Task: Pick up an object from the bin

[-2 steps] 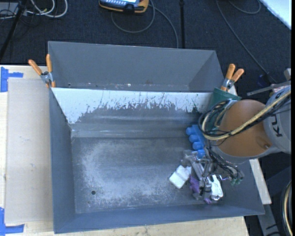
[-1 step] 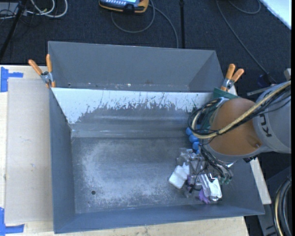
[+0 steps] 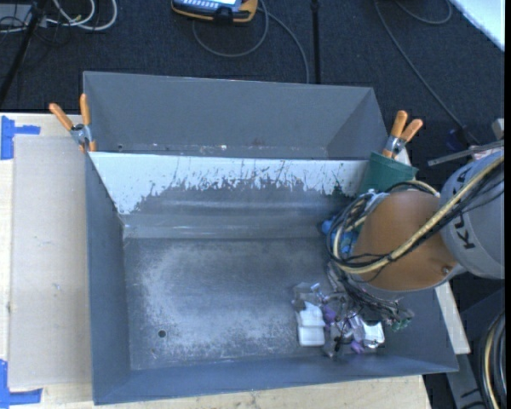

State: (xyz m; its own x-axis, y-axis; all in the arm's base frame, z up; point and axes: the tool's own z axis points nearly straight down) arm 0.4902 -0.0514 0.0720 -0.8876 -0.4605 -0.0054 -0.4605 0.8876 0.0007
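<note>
Grey bin [image 3: 204, 305]: my pincer [image 3: 349, 331] sits low at five o'clock beside a white block [image 3: 310, 331], likely to grab. Clenched or not, I cannot tell.

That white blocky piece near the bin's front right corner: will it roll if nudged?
The white piece looks boxy, so it would probably slide rather than roll. It seems small, likely light. It lies against a small heap under the gripper, so a push may shift neighbours.
</note>
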